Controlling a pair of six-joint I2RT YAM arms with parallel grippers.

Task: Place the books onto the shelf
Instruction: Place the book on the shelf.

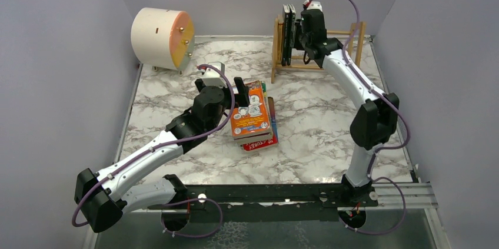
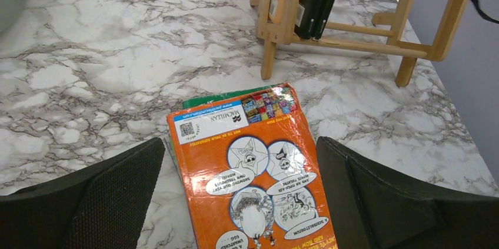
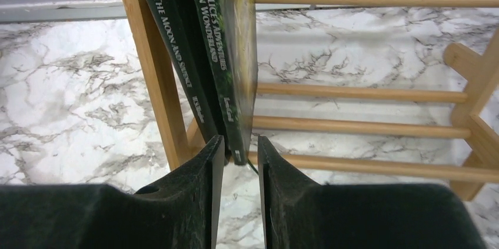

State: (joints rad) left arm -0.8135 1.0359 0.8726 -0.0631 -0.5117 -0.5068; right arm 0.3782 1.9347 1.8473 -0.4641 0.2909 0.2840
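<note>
Two books (image 3: pixel 218 55) standing against shelf (image 3: pixel 365 126) left end, open span rightward

L arm (image 1: pixel 147 155) stretched low & fwd, wrist nearly level. L pincer (image 2: pixel 240 143) sits well short of the shelf (image 1: pixel 358 36), off its left front, fingers spread wide. R arm (image 1: pixel 353 84) reaches up & fwd, forearm angled toward shelf's left end. R pincer (image 3: pixel 239 141) is right at that end, fingers (image 3: pixel 194 190) a narrow gap apart; grip unclear.
</note>
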